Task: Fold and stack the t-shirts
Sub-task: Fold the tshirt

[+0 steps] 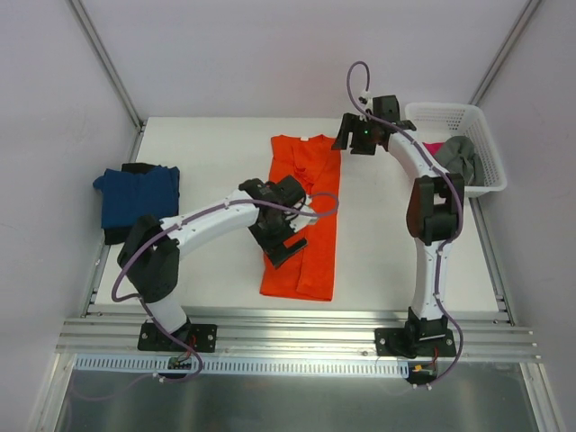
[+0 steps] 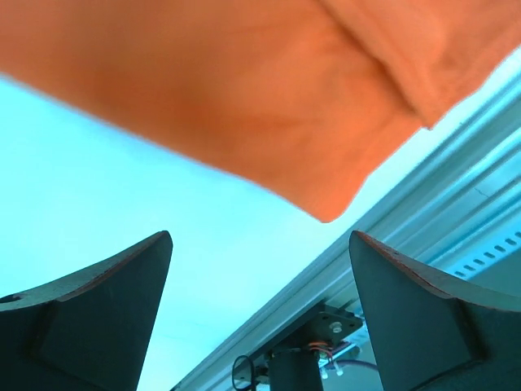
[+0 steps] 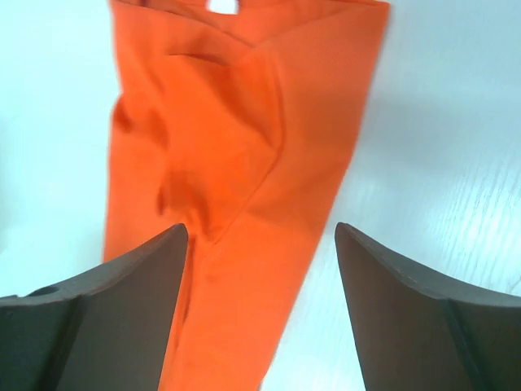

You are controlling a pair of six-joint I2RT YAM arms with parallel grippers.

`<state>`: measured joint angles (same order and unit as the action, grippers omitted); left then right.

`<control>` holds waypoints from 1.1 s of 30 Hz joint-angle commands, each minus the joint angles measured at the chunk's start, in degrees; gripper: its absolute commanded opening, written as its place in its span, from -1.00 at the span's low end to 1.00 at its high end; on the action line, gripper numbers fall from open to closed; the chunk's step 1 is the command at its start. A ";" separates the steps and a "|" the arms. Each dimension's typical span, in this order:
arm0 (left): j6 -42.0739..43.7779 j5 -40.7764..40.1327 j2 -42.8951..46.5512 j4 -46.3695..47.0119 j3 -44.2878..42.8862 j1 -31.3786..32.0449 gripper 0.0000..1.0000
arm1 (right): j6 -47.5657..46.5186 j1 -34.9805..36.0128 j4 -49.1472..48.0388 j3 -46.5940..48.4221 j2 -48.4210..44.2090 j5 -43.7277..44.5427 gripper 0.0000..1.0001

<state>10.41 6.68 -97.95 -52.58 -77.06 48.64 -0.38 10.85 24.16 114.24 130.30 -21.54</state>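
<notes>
Folding the orange shirt (image 1: 302,225) seems half done. Left gripper (image 1: 281,252) and right gripper (image 1: 344,137): fingers apart, empty; next, grip its upper part.

Table (image 1: 216,153), orange t-shirt (image 1: 310,171), t-shirt stack (image 1: 135,200), basket (image 1: 441,109)

In the top view the left hand (image 1: 286,249) covers the middle of the orange t-shirt (image 1: 310,175), hiding the cloth beneath it. The black t-shirt (image 1: 135,167) shows only as edges around the dark blue t-shirt (image 1: 139,196) lying on it. In the basket (image 1: 450,112), the pink t-shirt (image 1: 434,148) is a mere sliver and the grey t-shirt (image 1: 461,157) sits partly behind the lattice wall. In the left wrist view the orange cloth is blurred and cut off by the top edge. In the right wrist view it runs off both top and bottom.
</notes>
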 commanded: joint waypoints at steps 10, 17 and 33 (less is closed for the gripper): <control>1.63 -3.07 0.48 -0.95 -8.81 -14.62 0.79 | 2.93 8.92 -0.34 -5.69 -4.36 -5.17 0.55; 1.98 -3.51 0.22 -0.51 -12.76 -21.30 0.77 | 4.34 11.03 -0.61 -3.50 1.61 -5.53 0.55; 1.54 -3.60 -0.66 -0.16 -15.67 -25.61 0.74 | 2.76 9.36 0.45 7.84 11.64 -5.18 0.57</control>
<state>11.57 3.40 -98.30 -52.23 -92.75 23.53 3.27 20.64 24.58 119.22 140.68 -27.70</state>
